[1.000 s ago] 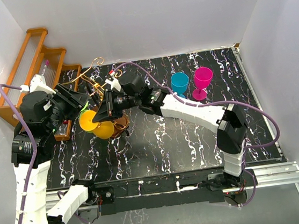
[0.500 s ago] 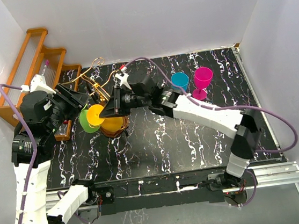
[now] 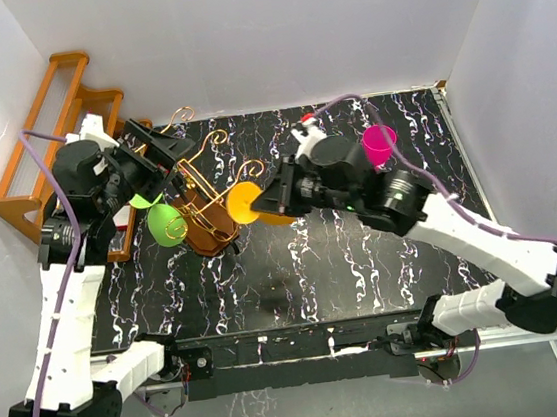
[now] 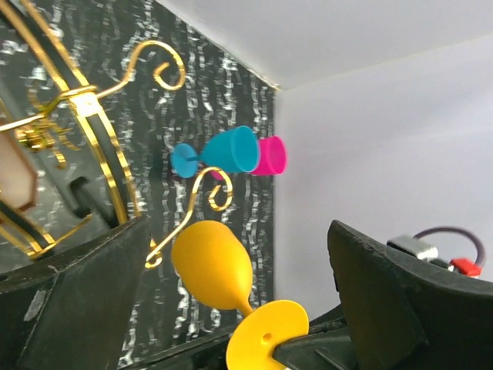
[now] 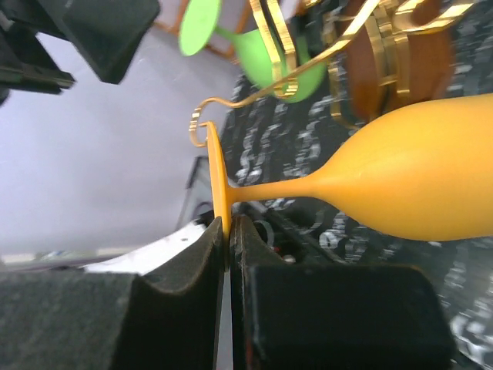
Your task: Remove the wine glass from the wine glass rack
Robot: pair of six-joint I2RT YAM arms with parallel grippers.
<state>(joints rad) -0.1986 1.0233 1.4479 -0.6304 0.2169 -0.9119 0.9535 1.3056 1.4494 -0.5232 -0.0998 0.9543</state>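
Note:
The wine glass (image 3: 248, 204) is yellow and lies sideways in the air, just right of the wine glass rack (image 3: 206, 192), a gold wire stand on a brown base. My right gripper (image 3: 278, 202) is shut on the glass's round foot (image 5: 219, 185), and the bowl (image 5: 431, 181) points away from the rack's scrolls (image 5: 262, 96). My left gripper (image 3: 164, 161) is open at the rack's upper left and holds nothing. In the left wrist view the yellow glass (image 4: 216, 266) hangs beyond its wide-apart fingers (image 4: 77, 293), free of the gold wire (image 4: 100, 146).
A green glass (image 3: 165, 224) hangs on the rack's left side. A pink glass (image 3: 380, 142) stands at the back right, with a blue glass (image 4: 227, 150) beside it. An orange-brown stepped shelf (image 3: 56, 113) stands against the left wall. White walls enclose the table.
My right gripper has drawn the yellow glass rightward, off the rack. My left gripper has opened wide and moved up toward the back of the rack.

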